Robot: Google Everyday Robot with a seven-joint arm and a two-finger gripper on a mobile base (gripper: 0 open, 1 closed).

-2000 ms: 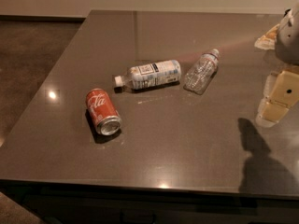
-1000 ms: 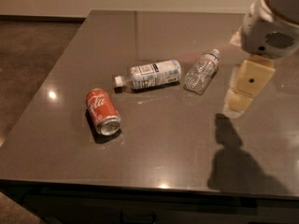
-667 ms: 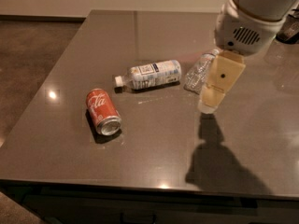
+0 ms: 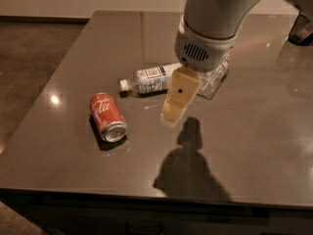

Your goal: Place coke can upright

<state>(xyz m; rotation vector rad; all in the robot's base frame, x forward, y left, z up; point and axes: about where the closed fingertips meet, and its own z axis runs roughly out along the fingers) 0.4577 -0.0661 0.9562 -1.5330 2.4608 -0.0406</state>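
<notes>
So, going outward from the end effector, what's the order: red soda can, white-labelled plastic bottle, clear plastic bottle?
1. The white-labelled plastic bottle, lying just behind the end effector, which hangs over mid-table.
2. Too close to call in the camera view: the clear plastic bottle, behind it towards the picture's right and partly hidden by the arm, and the red aluminium coke can, lying on its side towards the picture's left.

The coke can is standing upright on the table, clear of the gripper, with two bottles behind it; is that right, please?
Not quite: the camera view shows the coke can lying on its side, not upright. It is on the table, clear of the gripper beside it, with the white-labelled bottle and clear bottle behind it.
</notes>
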